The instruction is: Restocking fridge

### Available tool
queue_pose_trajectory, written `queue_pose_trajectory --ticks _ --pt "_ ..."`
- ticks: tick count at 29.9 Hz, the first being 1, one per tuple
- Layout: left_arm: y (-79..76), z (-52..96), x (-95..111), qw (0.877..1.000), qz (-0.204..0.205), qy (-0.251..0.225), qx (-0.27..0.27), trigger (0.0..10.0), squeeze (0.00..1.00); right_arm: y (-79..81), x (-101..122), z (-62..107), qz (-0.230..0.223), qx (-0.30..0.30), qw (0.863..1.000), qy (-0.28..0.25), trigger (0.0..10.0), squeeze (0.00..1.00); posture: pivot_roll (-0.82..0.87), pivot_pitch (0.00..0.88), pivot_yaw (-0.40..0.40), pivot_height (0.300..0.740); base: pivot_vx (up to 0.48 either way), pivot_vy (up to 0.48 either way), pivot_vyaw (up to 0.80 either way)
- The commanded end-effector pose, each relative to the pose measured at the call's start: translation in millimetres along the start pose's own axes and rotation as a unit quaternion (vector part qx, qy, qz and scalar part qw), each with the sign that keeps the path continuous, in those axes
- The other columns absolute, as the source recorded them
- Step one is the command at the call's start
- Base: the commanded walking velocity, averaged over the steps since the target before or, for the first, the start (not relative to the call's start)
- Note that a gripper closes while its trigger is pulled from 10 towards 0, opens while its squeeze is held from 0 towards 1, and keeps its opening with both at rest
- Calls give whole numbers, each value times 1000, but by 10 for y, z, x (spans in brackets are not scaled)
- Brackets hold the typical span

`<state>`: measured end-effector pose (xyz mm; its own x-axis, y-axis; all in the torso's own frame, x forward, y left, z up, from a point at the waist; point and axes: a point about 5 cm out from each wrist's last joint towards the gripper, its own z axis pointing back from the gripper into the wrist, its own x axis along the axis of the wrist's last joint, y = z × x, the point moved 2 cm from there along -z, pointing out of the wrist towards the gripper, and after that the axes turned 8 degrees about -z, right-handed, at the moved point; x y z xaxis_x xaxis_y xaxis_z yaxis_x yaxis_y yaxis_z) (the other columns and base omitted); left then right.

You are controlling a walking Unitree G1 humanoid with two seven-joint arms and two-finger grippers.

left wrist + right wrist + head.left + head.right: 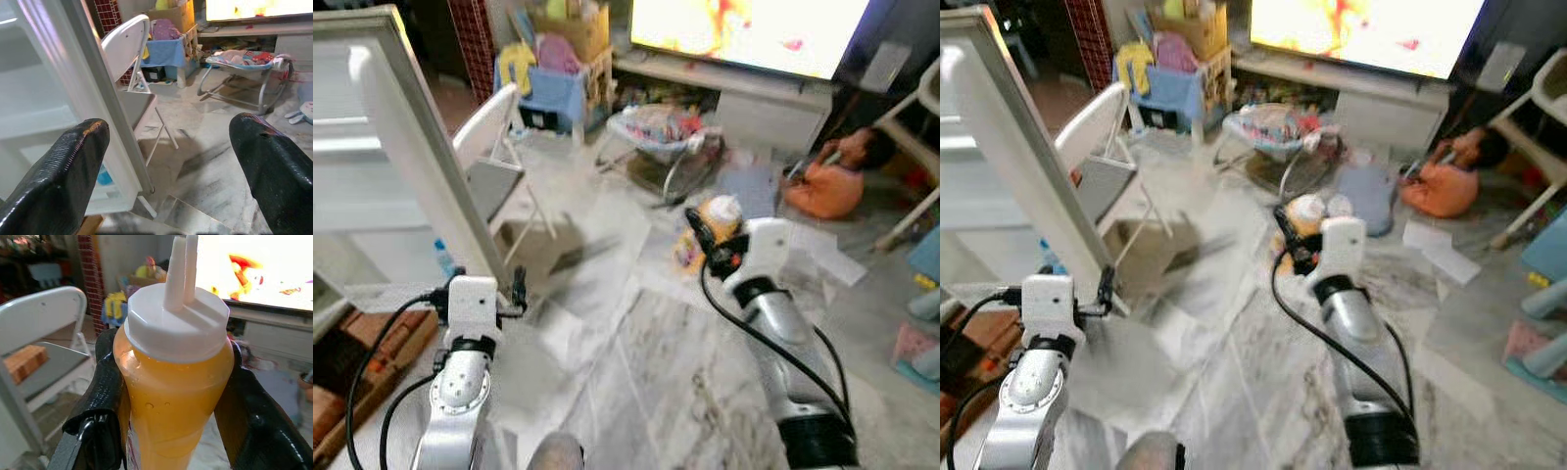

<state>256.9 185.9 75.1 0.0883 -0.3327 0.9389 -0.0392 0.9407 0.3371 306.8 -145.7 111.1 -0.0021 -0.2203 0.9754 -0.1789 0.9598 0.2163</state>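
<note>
My right gripper [705, 235] is shut on a squeeze bottle [722, 217] of orange-yellow sauce with a white twin-nozzle cap. It holds the bottle upright above the marble floor, to the right of the fridge. In the right wrist view the bottle [176, 396] sits between the two black fingers [105, 396]. The white fridge door [406, 157] stands open at the left, with pale shelves [342, 147] on its inner face. My left gripper [517, 290] is open and holds nothing, just beside the door's lower edge. The left wrist view shows that gripper [171, 132] facing the door edge [93, 88].
A white folding chair [494, 137] stands just past the door. Farther off are a baby bouncer [661, 132] and a bright TV [744, 29] on a low stand. A person in orange [832, 181] sits on the floor at the right. A small blue bottle [443, 257] sits low by the door.
</note>
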Motion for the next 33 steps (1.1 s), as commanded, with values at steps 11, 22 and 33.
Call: queue_pose_trajectory --ticks 11,22,33 --pt "6 -71 -22 999 12 20 -26 10000 0 114 143 -95 18 12 999 -30 10000 0 115 0 -57 740 0 477 0" --pt "-20 -53 22 999 -11 3 -38 10000 0 37 153 -126 22 -23 999 -36 10000 0 122 0 -52 740 0 477 0" --pt "-87 -116 55 997 -24 -6 -70 10000 0 -69 98 -27 24 -64 997 -37 10000 0 89 0 1 740 0 480 0"
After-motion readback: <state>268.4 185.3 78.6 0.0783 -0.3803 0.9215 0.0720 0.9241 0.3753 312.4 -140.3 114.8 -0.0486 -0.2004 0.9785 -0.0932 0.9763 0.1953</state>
